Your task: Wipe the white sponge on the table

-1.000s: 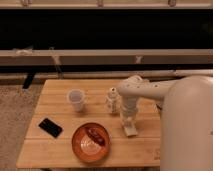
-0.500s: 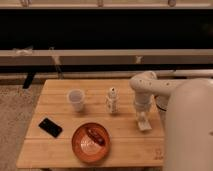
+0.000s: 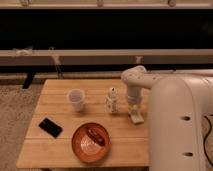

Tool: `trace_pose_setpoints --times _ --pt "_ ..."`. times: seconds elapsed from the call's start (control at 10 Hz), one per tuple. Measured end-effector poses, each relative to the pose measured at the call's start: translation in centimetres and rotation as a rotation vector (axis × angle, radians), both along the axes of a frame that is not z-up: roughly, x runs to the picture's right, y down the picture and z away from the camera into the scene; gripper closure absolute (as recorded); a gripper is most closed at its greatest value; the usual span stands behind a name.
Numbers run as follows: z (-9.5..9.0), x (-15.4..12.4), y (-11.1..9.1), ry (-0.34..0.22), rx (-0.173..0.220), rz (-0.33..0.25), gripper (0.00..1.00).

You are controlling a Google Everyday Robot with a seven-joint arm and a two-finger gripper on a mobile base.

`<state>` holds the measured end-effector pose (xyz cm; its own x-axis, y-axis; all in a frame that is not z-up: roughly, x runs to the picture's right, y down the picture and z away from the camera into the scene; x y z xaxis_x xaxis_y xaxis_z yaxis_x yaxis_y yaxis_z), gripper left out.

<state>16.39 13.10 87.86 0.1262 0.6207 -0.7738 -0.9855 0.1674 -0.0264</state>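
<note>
The wooden plank table (image 3: 55, 150) stands in the middle of the camera view. My white arm reaches in from the right and bends down to the table's right side. My gripper (image 3: 136, 118) points straight down and is shut on the white sponge (image 3: 136, 120), a small pale block pressed against the tabletop right of the small white bottle (image 3: 112, 100). Part of the sponge is hidden by the gripper.
A translucent white plastic cup (image 3: 76, 99) stands at the back left of the table. A black phone (image 3: 50, 127) lies at the front left. An orange plate (image 3: 85, 146) holding a dark red item (image 3: 96, 135) sits at the front middle. My robot body fills the right side.
The gripper with the sponge slid right along the tabletop, then came back left and a little farther from the front edge. The other objects have not moved.
</note>
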Motion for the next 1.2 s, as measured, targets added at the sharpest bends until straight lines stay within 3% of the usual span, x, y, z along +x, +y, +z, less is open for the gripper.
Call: trace_pose_setpoints --times 0.3,0.5,0.7,1.0,1.2 --pt "1.2 -6.0 -1.6 -0.103 -0.008 -0.055 1.00" --pt "-0.1 -10.2 -0.6 -0.162 -0.041 -0.073 1.00" --pt "-1.5 -11.4 0.7 -0.175 -0.074 -0.069 0.96" --pt "-4.6 -10.2 2.9 -0.168 -0.126 -0.053 0.69" --pt "-7.4 -6.7 4.6 -0.124 -0.160 -0.026 0.44"
